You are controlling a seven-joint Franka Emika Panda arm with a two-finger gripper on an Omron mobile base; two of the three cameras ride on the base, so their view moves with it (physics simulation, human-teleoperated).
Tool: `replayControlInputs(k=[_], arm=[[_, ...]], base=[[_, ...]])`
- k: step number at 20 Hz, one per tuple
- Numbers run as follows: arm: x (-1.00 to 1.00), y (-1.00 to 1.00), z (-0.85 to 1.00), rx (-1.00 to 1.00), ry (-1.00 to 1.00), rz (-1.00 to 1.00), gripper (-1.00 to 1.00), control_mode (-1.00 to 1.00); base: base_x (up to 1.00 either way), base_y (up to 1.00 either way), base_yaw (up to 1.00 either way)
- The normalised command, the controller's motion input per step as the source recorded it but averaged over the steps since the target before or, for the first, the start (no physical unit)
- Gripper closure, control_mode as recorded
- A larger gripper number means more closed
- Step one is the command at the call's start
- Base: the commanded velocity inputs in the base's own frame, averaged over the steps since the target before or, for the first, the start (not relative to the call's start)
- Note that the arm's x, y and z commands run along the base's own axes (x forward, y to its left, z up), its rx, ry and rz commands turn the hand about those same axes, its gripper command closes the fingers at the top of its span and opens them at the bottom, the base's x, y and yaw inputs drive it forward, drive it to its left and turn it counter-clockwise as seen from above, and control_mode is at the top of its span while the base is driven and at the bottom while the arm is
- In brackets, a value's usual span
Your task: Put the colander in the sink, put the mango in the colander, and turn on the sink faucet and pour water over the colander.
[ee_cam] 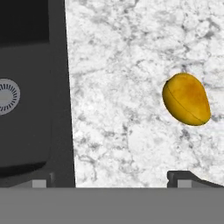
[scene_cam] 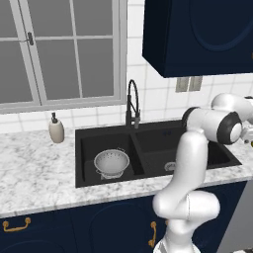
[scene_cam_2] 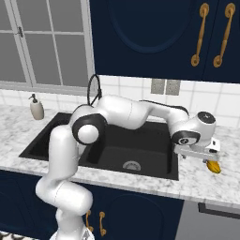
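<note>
The silver colander [scene_cam: 111,162] stands upright in the left basin of the black sink [scene_cam: 79,148], below the black arched sink faucet [scene_cam: 132,104]; no water runs. The yellow-orange mango [scene_cam_2: 213,167] lies on the marble counter just right of the sink [scene_cam_2: 140,149]. My gripper [scene_cam_2: 206,158] hovers over that counter with its jaws wide open and nothing between them. In the hand view the mango [ee_cam: 186,99] lies ahead of the gripper [ee_cam: 113,181], off toward its right fingertip [ee_cam: 188,178]. The sink's rim [ee_cam: 61,87] and right drain [ee_cam: 6,96] are on the left there.
A beige soap dispenser [scene_cam: 56,129] stands on the counter left of the sink. Dark blue wall cabinets [scene_cam_2: 154,33] hang above the counter, and two wall outlets [scene_cam_2: 165,86] sit behind it. My arm stretches across the right basin.
</note>
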Motion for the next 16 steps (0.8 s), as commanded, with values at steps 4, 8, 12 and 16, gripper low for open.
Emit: replayControlInputs(k=[4, 8, 12, 16], arm=[[0.27, -0.19, -0.05, 0.0, 0.0, 0.02, -1.0, -1.0], [0.21, -0.04, -0.23, 0.0, 0.0, 0.01, -1.0, -1.0], [0.14, -0.09, -0.29, 0.0, 0.0, 0.0, -1.0, -1.0], [0.02, -0.23, -0.32, -0.02, 0.0, 0.0, -1.0, -1.0]], base=[[0.0, 0.0, 0.0], [0.0, 0.0, 0.0], [0.0, 0.0, 0.0], [0.0, 0.0, 0.0]])
